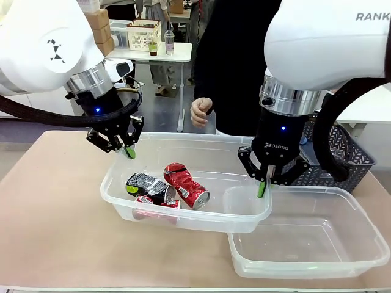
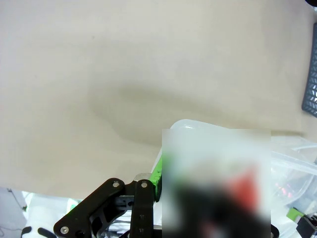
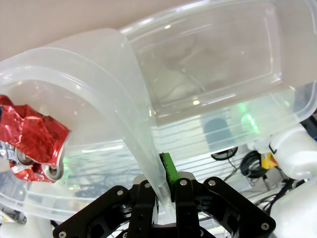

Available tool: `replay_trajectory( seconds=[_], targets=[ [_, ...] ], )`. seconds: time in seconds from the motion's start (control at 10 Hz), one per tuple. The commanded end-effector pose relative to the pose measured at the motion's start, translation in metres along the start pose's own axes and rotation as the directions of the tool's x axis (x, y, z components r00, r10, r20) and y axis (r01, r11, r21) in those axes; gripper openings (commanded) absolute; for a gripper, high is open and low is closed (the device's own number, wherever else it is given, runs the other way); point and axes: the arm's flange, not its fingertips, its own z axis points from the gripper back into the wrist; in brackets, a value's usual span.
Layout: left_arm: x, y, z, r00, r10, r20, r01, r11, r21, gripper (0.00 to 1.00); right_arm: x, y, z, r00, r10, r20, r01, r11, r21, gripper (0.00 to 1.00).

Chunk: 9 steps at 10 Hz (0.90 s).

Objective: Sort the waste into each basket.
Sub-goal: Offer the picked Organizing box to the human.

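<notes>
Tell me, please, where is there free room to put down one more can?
The right tub is empty inside. The table is bare left of the left tub. Crowded: the left tub holds crushed cans, and the left gripper and the right gripper pinch its rim.

Bright, even indoor light from above; I get two crisp views and one soft one.
Front view: the white arm shells (image 1: 36, 43) nearly blow out, the table (image 1: 49, 201) carries only faint soft shadows under the tub with the cans (image 1: 201, 223) and the empty tub (image 1: 305, 268), small glints on the rims and the cans (image 1: 186, 186). Left wrist view: soft all over, table washed pale with one broad smeared shadow, a blocky blurred patch over the tub. Right wrist view: I read it sharper, hard white highlights and green reflections on the plastic, rims bowed by the wide lens, clutter behind the plastic hazy.
</notes>
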Motion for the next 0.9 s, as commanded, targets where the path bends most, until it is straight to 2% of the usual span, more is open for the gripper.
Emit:
replay_trajectory(
  seconds=[0.0, 0.6, 0.7, 0.8],
  targets=[
    [0.004, -0.002, 0.005, 0.999, 0.039, 0.007, -0.039, 0.999, -0.022, 0.06, 0.000, -0.001, 0.001, 1.000, -0.014, 0.002, 0.014, 1.000, 0.004, 0.05],
    [0.004, -0.002, 0.005, 0.999, 0.039, 0.007, -0.039, 0.999, -0.022, 0.06, 0.000, -0.001, 0.001, 1.000, -0.014, 0.002, 0.014, 1.000, 0.004, 0.05],
    [0.000, 0.000, 0.000, 1.000, 0.000, 0.000, 0.000, 1.000, 0.000, 0.06, 0.000, 0.000, 0.000, 1.000, 0.000, 0.000, 0.000, 1.000, 0.000, 0.05],
    [0.020, -0.005, 0.009, 0.999, 0.024, 0.035, -0.025, 0.999, 0.045, 0.06, 0.025, 0.012, 0.011, 1.000, 0.013, -0.011, -0.013, 1.000, 0.019, 0.05]
  ],
)
